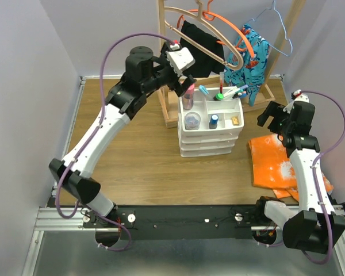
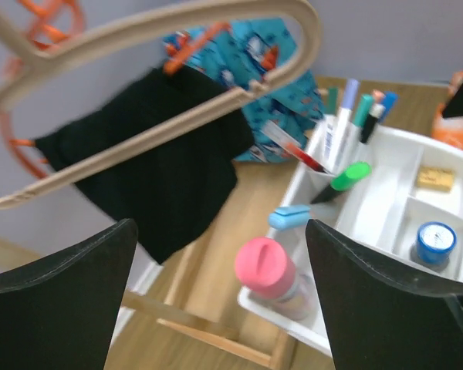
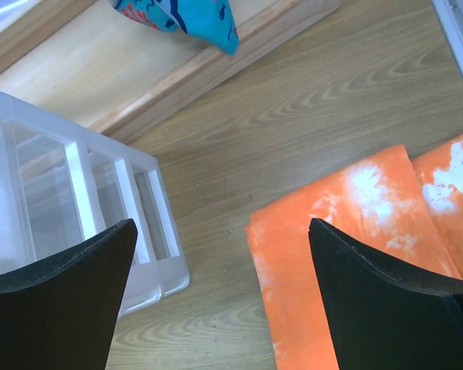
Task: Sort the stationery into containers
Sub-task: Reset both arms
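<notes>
A white drawer organiser (image 1: 211, 141) stands mid-table, its top tray (image 2: 386, 200) split into several compartments. A pink-capped bottle (image 2: 268, 270) stands in the tray's far-left corner, free between the fingers of my left gripper (image 2: 220, 231), which hangs open above it. In the tray lie a light-blue bar (image 2: 288, 216), a green-capped black marker (image 2: 341, 181), a red pen (image 2: 293, 150), upright pens (image 2: 347, 116), a blue-capped bottle (image 2: 434, 243) and a small tan block (image 2: 434, 178). My right gripper (image 3: 220, 231) is open above the edge of the orange cloth, to the right of the organiser (image 3: 77, 200).
A wooden hanger rack (image 1: 178, 63) stands behind the organiser, carrying a black cloth (image 2: 154, 162), a blue patterned garment (image 1: 254, 54) and orange and beige hangers (image 2: 177, 38). An orange cloth (image 1: 273, 164) lies at the right. Grey walls enclose the table.
</notes>
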`<state>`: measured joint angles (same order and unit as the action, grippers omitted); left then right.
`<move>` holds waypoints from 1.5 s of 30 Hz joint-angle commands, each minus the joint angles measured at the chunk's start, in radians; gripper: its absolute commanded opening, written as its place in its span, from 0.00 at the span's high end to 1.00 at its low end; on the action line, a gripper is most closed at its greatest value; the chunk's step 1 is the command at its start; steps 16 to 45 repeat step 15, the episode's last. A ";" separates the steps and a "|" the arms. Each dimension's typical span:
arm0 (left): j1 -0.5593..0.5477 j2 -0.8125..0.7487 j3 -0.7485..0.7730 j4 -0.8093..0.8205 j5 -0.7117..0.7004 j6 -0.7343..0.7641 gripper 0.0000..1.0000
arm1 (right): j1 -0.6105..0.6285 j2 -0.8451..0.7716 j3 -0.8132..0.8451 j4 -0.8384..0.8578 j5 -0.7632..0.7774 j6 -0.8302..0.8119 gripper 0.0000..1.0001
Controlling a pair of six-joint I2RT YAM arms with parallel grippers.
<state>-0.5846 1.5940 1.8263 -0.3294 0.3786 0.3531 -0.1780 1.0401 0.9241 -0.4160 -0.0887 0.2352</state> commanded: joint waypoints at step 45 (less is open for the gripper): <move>0.106 -0.497 -0.725 0.194 -0.670 -0.209 0.01 | 0.000 0.046 0.176 -0.158 0.199 0.033 0.00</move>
